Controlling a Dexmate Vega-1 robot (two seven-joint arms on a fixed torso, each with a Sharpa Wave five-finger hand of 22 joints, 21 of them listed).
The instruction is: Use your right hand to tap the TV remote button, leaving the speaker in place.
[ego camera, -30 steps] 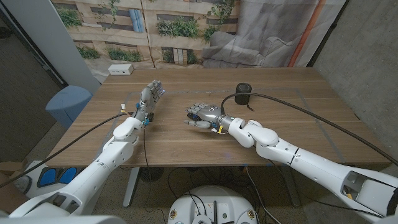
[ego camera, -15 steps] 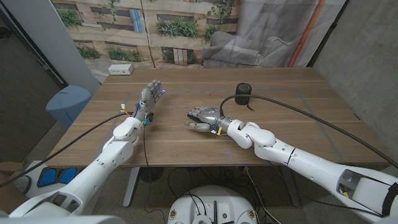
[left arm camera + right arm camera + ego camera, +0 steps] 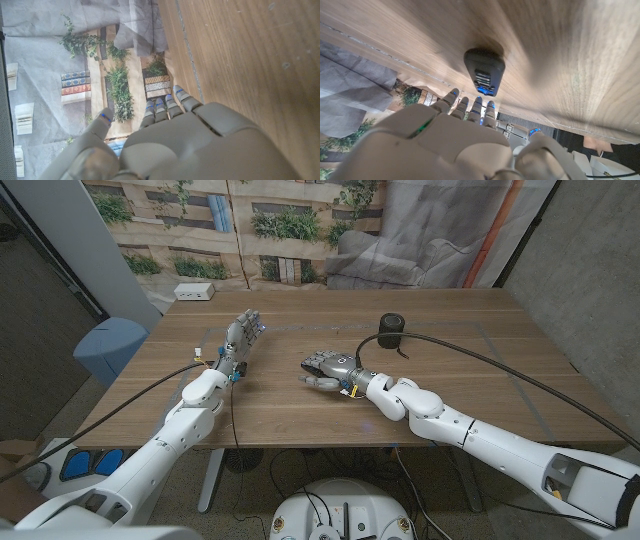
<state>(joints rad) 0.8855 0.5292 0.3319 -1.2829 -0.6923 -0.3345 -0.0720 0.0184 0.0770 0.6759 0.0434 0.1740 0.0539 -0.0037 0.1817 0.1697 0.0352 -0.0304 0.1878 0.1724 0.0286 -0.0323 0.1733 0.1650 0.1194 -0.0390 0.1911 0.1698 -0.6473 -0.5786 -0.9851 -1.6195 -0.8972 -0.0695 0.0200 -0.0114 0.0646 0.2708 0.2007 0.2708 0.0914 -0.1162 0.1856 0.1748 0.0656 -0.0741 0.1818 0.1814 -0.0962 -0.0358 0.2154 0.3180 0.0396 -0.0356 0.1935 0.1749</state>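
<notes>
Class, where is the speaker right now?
In the head view the speaker stands upright on the table's far right half, beyond the right hand, apart from it.

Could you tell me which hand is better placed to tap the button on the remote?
The right hand. In the right wrist view its fingers hang over the remote, buttons facing it. The left hand stands apart on the table's far left side, holding nothing.

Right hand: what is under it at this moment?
The right wrist view shows the dark TV remote lying on the wooden table under the right hand's fingers. From the head view the hand covers it, so contact cannot be judged.
</notes>
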